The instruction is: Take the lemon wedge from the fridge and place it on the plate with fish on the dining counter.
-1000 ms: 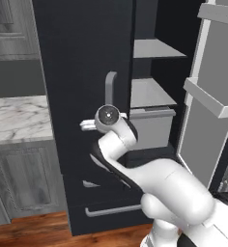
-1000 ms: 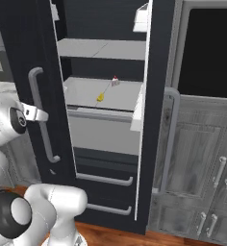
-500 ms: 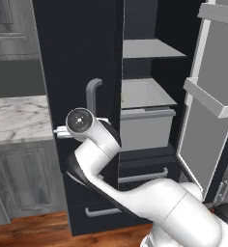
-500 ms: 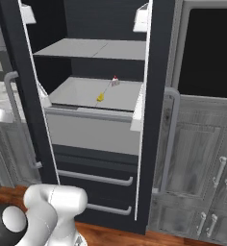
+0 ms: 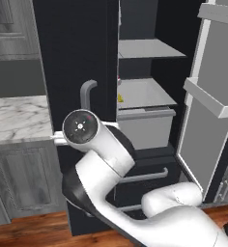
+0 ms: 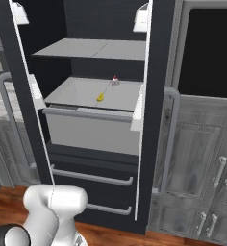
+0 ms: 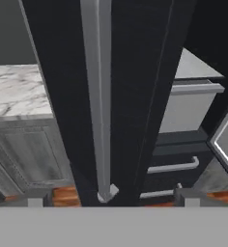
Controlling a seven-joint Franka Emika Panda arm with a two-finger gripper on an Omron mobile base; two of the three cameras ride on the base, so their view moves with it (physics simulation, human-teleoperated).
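The fridge [image 6: 156, 57] stands with both doors swung open. The lemon wedge [image 6: 100, 97], tiny and yellow, lies on the light grey shelf above the inner drawer; it also shows past the left door's edge as the lemon wedge [image 5: 120, 98]. My gripper [image 7: 111, 198] is open in front of the left door's outer face. The grey bar handle [image 7: 97, 96] runs down between the spread fingertips [image 7: 35, 198] without touching them. Nothing is held. The plate with fish and the dining counter are out of view.
A small red and white item [image 6: 115, 80] sits at the back of the same shelf. A narrow marble top [image 5: 19, 118] over grey cabinets lies left of the fridge. The open right door [image 5: 207, 96] juts out. Grey cabinets [image 6: 202, 153] stand at the right.
The jaws have spread and let go of the left door's handle. That door has swung wider, and the arm has swung left and nearer the left base camera.
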